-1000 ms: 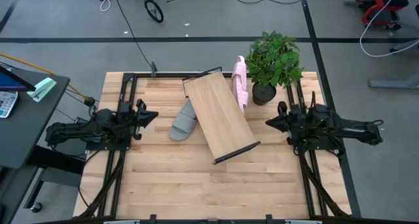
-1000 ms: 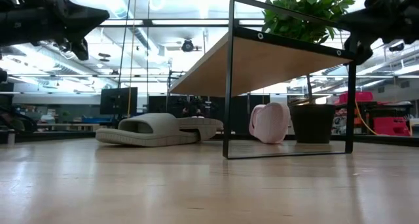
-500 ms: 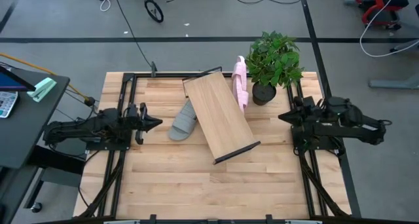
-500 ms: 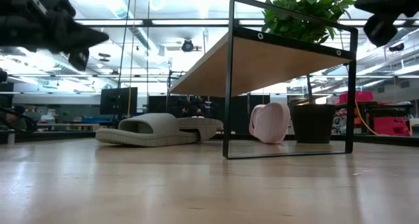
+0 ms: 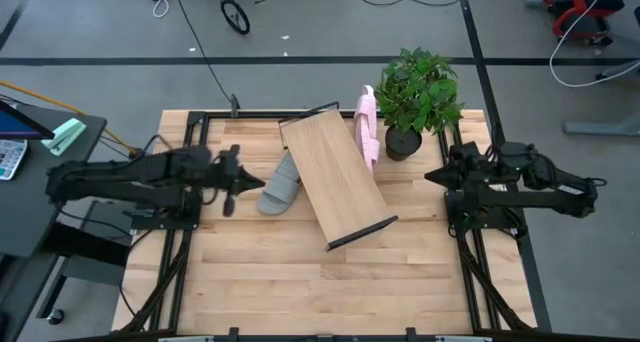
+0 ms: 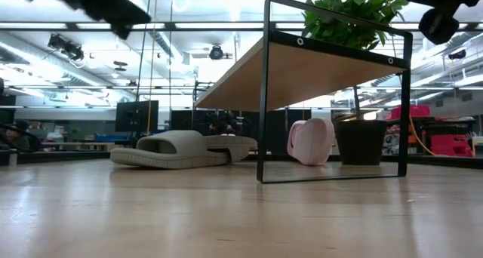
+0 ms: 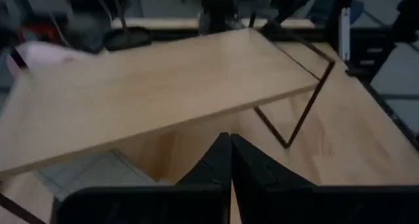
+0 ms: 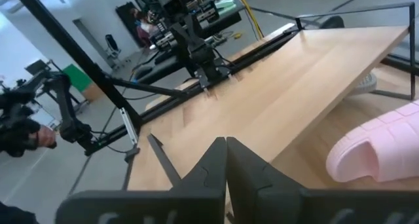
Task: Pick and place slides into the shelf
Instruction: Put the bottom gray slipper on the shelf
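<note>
On the plank tabletop [image 5: 280, 272] the light-wood, black-framed shelf [image 5: 333, 176] stands aslant, a grey slide sandal [image 5: 280, 185] at its left edge, a pale pink one [image 5: 368, 128] along its right by the potted plant [image 5: 418, 92]; left gripper [image 5: 258, 183] near the grey sandal and right gripper [image 5: 432, 176] are both closed, empty.

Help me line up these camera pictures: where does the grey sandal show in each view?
High view: grey sandal lies just left of the wooden shelf, partly under it.
Low view: left of centre on the table, just left of the shelf's black frame.
Left wrist view: under the shelf board, near the shut pincer.
Right wrist view: cannot tell.
Shared landmark: the shelf.
</note>
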### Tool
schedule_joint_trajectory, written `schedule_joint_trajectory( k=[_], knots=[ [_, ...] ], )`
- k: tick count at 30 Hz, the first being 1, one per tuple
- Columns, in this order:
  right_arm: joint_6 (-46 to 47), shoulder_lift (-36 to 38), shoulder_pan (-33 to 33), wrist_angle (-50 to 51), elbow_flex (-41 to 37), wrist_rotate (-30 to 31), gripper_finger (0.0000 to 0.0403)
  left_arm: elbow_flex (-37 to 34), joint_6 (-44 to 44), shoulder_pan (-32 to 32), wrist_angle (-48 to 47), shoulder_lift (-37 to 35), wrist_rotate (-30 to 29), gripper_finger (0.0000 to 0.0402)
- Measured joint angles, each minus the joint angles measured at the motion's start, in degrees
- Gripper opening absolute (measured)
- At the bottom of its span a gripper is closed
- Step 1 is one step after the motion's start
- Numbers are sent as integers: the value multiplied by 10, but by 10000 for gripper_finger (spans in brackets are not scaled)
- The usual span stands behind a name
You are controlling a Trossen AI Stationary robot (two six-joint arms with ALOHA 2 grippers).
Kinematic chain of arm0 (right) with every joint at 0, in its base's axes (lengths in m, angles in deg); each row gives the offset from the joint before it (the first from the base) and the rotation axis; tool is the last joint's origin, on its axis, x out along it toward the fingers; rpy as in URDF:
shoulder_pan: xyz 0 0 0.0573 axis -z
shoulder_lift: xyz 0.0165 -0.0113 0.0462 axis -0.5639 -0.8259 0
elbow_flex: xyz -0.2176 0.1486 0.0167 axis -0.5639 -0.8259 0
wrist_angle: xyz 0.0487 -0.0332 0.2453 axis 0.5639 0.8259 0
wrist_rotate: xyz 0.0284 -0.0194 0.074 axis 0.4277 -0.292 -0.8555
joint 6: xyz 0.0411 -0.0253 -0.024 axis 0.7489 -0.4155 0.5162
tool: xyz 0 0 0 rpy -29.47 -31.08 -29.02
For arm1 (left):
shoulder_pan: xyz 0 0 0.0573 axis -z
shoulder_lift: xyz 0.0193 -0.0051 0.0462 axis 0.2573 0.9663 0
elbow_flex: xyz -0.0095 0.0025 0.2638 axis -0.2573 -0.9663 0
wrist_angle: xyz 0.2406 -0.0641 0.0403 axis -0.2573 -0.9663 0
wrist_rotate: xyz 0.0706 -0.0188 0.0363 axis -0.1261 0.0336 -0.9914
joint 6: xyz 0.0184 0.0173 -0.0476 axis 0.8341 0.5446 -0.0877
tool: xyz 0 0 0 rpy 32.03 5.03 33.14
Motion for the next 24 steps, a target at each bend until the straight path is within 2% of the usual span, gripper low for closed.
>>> schedule_joint_trajectory(
  k=[6,12,15,21,24],
  knots=[
    [67,-13,0,0,2,-1,13,77,-37,0,-6,114,-1,27],
    [79,-19,0,0,2,-20,13,92,-11,0,-130,207,0,43],
    [77,-22,0,2,2,-24,13,92,-9,3,-156,244,3,58],
    [42,-32,0,2,2,-34,15,92,29,19,-165,296,3,118],
    [22,-39,0,1,2,-35,24,92,30,19,-163,318,-16,158]
  ],
)
